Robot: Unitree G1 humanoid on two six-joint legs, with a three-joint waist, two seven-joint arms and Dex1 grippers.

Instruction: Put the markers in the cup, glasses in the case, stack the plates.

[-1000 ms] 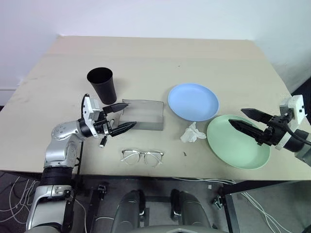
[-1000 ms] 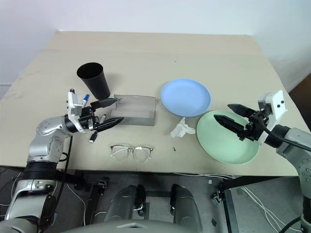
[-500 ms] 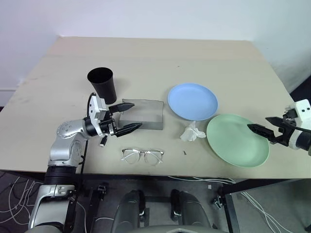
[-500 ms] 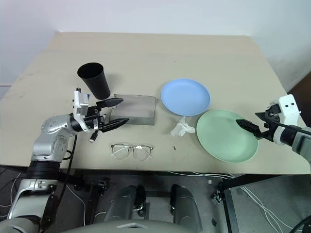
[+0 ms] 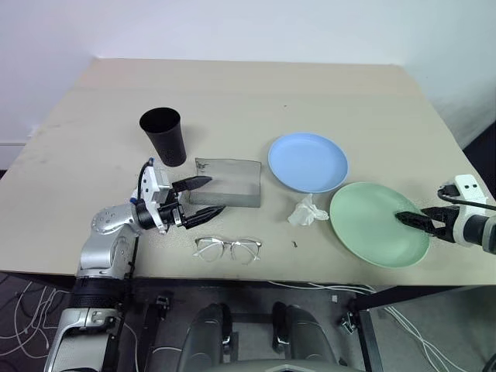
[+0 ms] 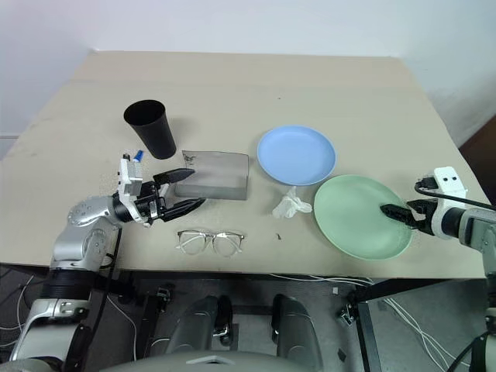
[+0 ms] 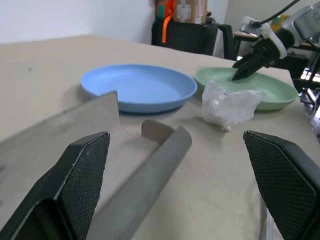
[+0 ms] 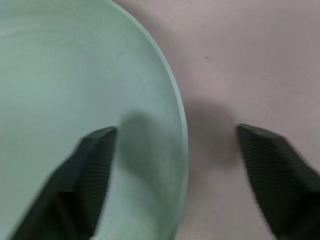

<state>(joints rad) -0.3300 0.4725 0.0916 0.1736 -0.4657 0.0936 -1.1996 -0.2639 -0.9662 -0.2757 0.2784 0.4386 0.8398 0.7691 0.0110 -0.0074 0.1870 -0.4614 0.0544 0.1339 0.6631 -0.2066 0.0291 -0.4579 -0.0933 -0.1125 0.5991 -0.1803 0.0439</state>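
The left gripper [image 5: 199, 197] is hovering wide open, holding nothing, at left centre of the head view, beside the grey case [image 5: 228, 183]. At the right edge, the right gripper [image 8: 177, 170] is straddling the mint green plate's [image 5: 375, 223] rim, fingers spread, one over the dish, one outside it. The light blue plate [image 5: 308, 162] is sitting centre frame, the cup [image 5: 163, 136] upper left, the glasses [image 5: 227, 249] below the case
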